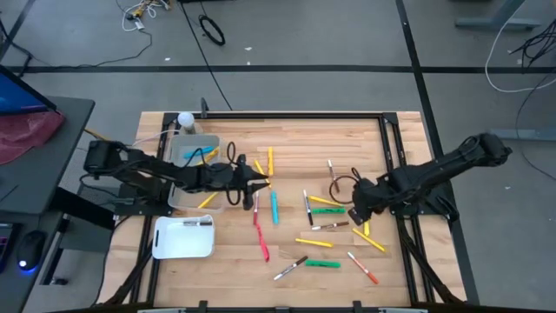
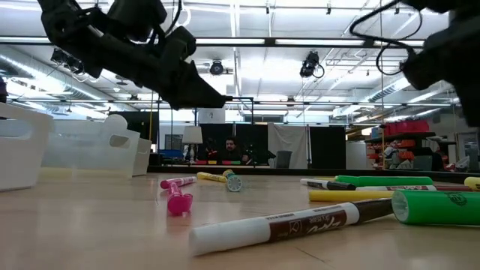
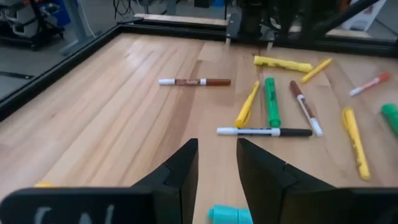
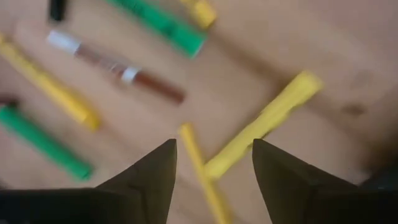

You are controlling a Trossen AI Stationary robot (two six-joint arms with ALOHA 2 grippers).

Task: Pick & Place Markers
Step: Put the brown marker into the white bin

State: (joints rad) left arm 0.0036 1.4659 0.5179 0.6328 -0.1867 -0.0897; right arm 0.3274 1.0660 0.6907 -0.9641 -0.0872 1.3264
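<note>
Several markers lie loose on the wooden table: yellow [image 1: 270, 159], light blue [image 1: 274, 207], red [image 1: 261, 239], green [image 1: 323, 263] and white-and-brown [image 1: 291, 268]. My left gripper [image 1: 261, 183] hovers open above the table's middle. Its wrist view shows bare wood between the fingers [image 3: 216, 168] and a light blue marker end [image 3: 229, 214] just below them. My right gripper [image 1: 354, 213] hangs open over the right-hand cluster. A slim yellow marker [image 4: 198, 165] and a thicker yellow one [image 4: 261, 127] lie under its gap [image 4: 214, 168]. Neither gripper holds anything.
A clear bin [image 1: 195, 156] holding a few markers stands at the far left, with a white tray [image 1: 184, 237] nearer, one marker inside. A black cable loop [image 1: 343, 187] lies by the right gripper. A raised dark frame [image 1: 388, 148] edges the table.
</note>
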